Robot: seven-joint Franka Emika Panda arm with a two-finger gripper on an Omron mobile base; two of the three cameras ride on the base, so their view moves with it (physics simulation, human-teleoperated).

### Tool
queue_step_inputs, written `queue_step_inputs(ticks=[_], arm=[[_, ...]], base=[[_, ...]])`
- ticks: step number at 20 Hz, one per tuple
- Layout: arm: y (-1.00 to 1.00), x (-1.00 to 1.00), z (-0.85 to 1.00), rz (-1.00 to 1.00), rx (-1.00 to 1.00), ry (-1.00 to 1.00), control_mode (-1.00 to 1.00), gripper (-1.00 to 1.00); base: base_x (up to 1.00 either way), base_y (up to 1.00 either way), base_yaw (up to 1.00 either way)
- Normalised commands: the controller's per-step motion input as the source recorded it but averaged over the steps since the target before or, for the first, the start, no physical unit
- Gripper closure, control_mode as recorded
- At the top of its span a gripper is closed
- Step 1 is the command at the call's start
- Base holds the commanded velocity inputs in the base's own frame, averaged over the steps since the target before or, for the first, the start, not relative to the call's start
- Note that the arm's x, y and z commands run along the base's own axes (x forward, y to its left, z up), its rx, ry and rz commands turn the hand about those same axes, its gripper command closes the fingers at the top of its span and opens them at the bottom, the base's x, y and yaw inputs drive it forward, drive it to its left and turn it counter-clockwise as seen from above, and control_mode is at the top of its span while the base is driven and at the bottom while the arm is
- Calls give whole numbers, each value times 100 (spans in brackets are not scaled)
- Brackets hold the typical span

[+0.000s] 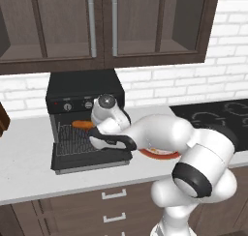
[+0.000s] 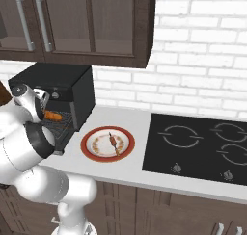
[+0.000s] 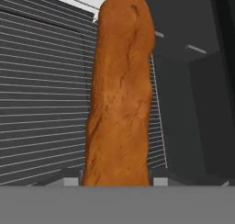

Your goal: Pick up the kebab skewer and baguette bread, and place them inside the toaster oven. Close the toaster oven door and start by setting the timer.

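Observation:
The baguette bread (image 3: pixel 121 94), a lumpy orange-brown loaf, fills the middle of the hand view with my gripper (image 3: pixel 117 179) shut on its near end. It hangs just over the wire rack (image 3: pixel 41 103) inside the black toaster oven (image 1: pixel 85 87), whose door (image 1: pixel 89 160) lies dropped open on the counter. From the base views the baguette bread (image 1: pixel 82 125) (image 2: pixel 52 116) pokes into the oven mouth past my hand. The kebab skewer (image 2: pixel 114 142) lies on a red-rimmed plate (image 2: pixel 87 143) to the right of the toaster oven (image 2: pixel 58 80).
A black stovetop (image 2: pixel 202 142) takes up the counter to the right of the plate. Dark wall cabinets (image 1: pixel 101 22) hang low over the oven. My own arm covers most of the plate (image 1: pixel 157 154) in the left base view.

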Motion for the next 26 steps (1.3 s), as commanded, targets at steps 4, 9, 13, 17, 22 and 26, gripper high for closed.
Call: queue_step_inputs(ticks=[4, 9, 13, 17, 22, 26], arm=[[1, 22, -16, 0, 0, -5, -100, 100], [9, 34, -4, 0, 0, -2, -100, 100], [0, 42, 0, 0, 0, 0, -100, -100], [0, 10, 0, 0, 0, 0, -100, -100], [0, 1, 0, 0, 0, 0, -100, -100], [-1, 16, 5, 0, 0, 0, -100, -100]], base=[[0, 0, 0], [0, 0, 0], [0, 0, 0], [0, 0, 0], [0, 0, 0], [0, 0, 0]])
